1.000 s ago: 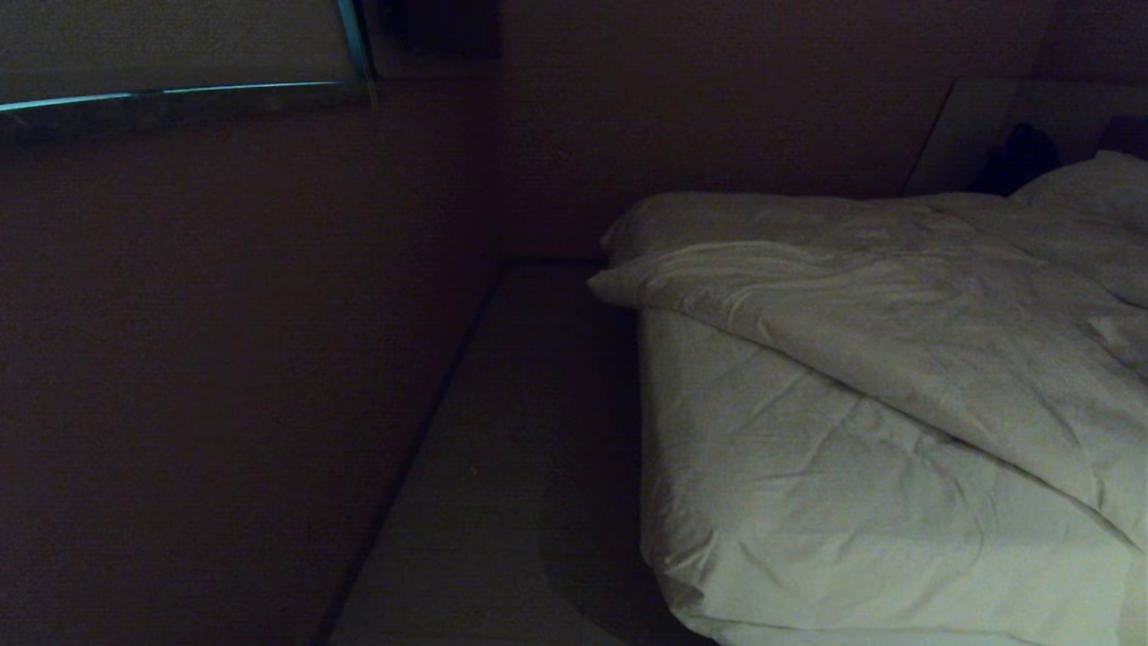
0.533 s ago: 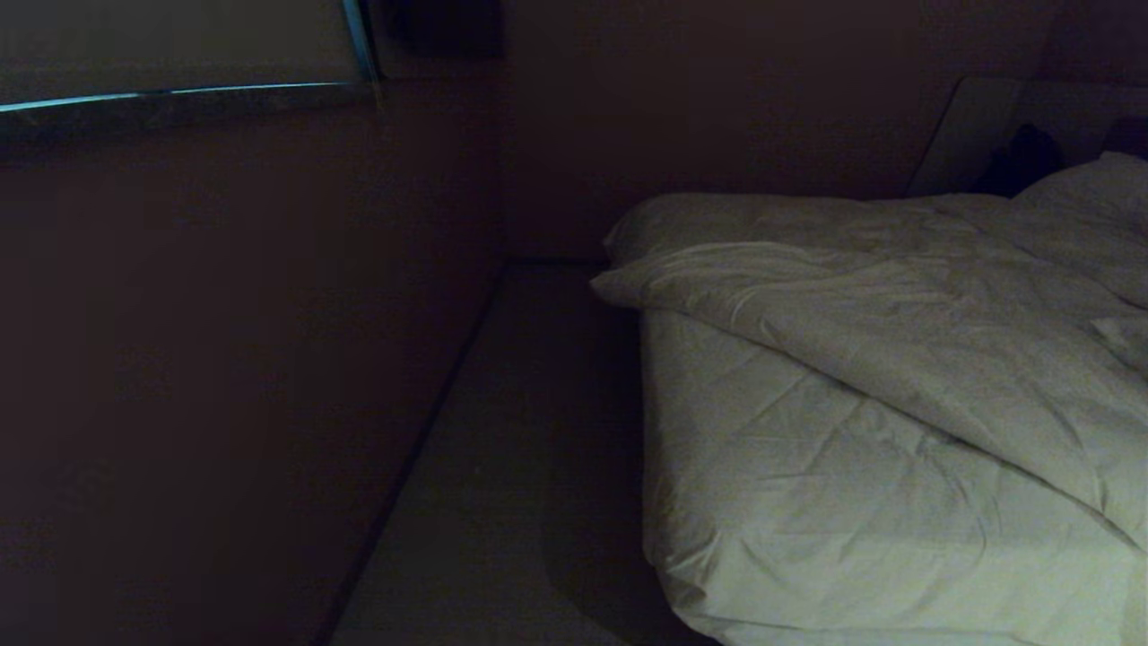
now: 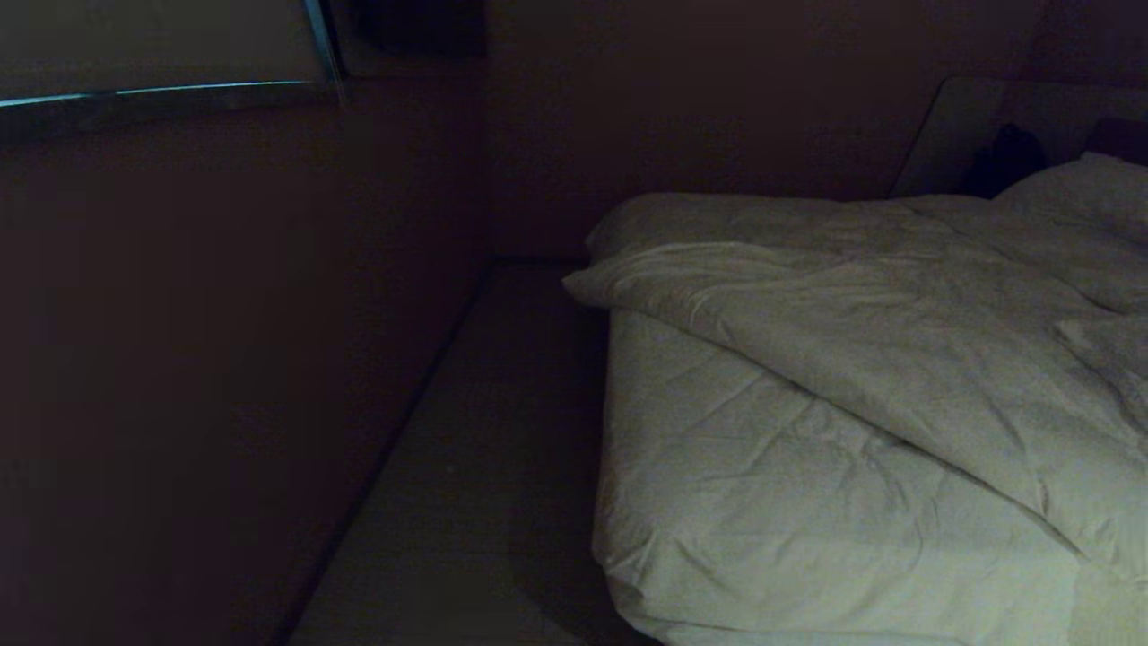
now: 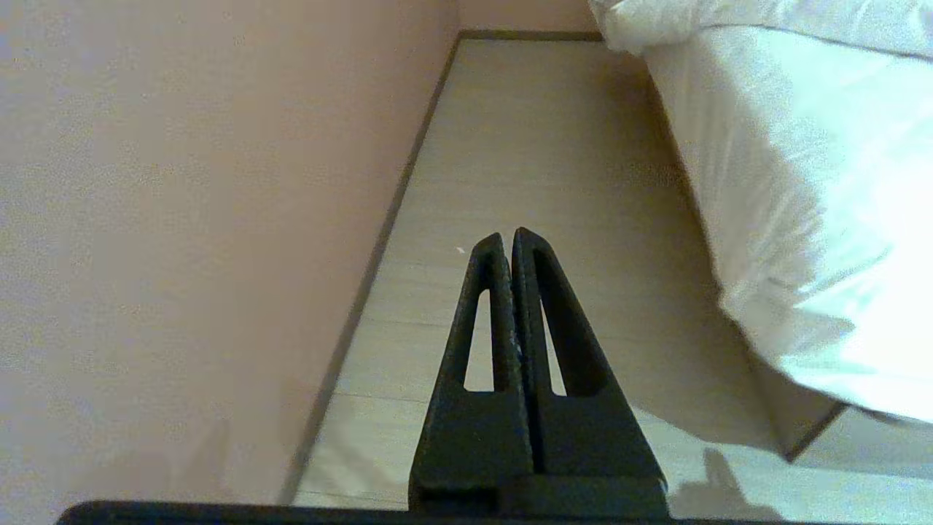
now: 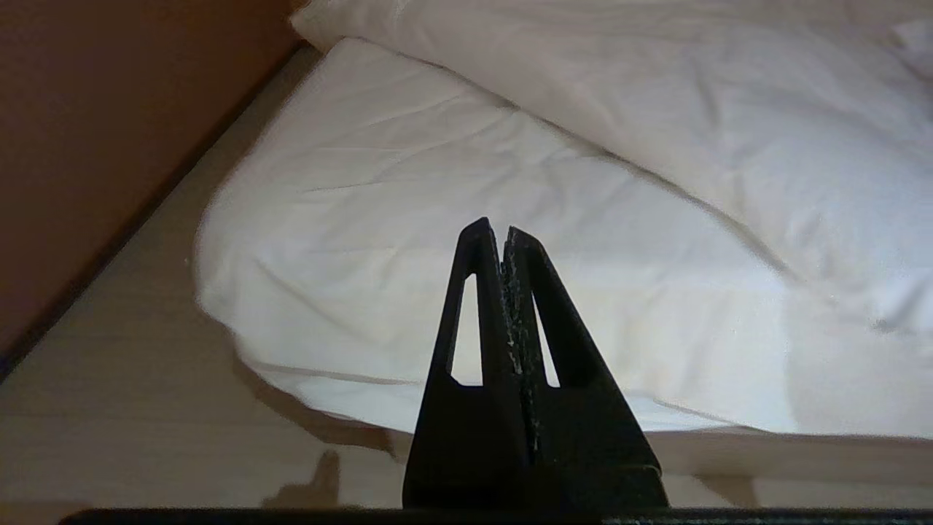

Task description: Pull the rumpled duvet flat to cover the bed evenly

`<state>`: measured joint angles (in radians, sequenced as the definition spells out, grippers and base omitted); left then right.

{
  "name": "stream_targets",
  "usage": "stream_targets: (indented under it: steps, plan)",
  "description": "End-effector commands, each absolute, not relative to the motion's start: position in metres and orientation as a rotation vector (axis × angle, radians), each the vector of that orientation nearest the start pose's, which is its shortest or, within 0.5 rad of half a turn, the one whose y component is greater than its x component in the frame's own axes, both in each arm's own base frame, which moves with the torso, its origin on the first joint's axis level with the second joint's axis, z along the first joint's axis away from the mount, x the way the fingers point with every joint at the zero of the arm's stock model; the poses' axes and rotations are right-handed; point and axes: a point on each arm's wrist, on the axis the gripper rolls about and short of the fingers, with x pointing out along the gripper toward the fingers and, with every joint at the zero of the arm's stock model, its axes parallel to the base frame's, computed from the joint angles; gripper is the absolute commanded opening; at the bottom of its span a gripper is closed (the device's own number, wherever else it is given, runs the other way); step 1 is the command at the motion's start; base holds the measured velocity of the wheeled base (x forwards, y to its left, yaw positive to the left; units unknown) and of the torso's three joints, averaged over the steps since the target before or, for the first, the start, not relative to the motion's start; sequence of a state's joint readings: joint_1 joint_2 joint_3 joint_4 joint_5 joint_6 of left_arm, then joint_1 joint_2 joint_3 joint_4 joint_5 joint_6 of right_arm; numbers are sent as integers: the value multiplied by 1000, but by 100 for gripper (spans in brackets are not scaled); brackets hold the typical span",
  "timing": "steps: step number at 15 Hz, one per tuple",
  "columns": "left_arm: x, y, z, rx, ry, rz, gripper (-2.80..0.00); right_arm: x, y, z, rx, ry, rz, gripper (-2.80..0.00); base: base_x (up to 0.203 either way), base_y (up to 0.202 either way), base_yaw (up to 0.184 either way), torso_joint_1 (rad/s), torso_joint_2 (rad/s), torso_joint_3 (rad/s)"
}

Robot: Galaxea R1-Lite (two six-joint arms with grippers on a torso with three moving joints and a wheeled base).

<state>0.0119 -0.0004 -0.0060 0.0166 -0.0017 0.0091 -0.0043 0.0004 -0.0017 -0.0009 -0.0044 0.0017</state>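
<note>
approach not yet turned into a grasp

the bed (image 3: 762,502) fills the right half of the head view, its near left corner wrapped in creased white sheet. the duvet (image 3: 897,332) lies bunched across the middle and far part of the bed, with a thick folded edge running slantwise from the far left corner down toward the near right. near of that fold the mattress sheet is bare, so the near end of the bed is uncovered. a pillow (image 3: 1085,184) shows at the far right, against the headboard.

neither arm appears in the head view. in its own wrist view the left claw (image 4: 508,237) has its fingers pressed together, empty, and points along the strip of floor (image 4: 539,175) between the wall (image 4: 182,219) and the bed's left side. the right claw (image 5: 493,230) is likewise pressed together and empty, pointing over the near corner of the bed toward the duvet's fold, well apart from it.

judged from this, the work is at the opening step: standing off from the bed, nothing gripped. the next move calls for getting closer to the fold, parting a claw, and pinching the duvet's thick edge, so that it can be drawn toward the near end. the puffy cloth will likely need a deep bite to avoid slipping.
</note>
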Motion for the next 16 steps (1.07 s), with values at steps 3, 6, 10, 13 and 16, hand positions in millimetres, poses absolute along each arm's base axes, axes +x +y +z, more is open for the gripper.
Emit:
stream_targets:
  steps: [3, 6, 10, 13, 16]
  plan:
    - [-23, 0, 75, 9, 11, 11, -280, -23, 0, 76, 2, -3, -9, -280, 0, -196, -2, 3, 2, 6]
    - [-23, 0, 75, 9, 11, 11, -280, -23, 0, 76, 2, -3, -9, -280, 0, -193, 0, 1, 1, 5]
    - [-23, 0, 75, 9, 12, 11, -280, -23, 0, 76, 2, -3, -9, -280, 0, -193, -1, 3, 2, 3]
    - [-23, 0, 75, 9, 13, 11, -280, -23, 0, 76, 2, -3, -8, -280, 0, -194, 1, 2, 3, -1]
    - [-23, 0, 75, 9, 11, 11, -280, -23, 0, 76, 2, -3, -9, -280, 0, -196, 0, 3, -1, 0]
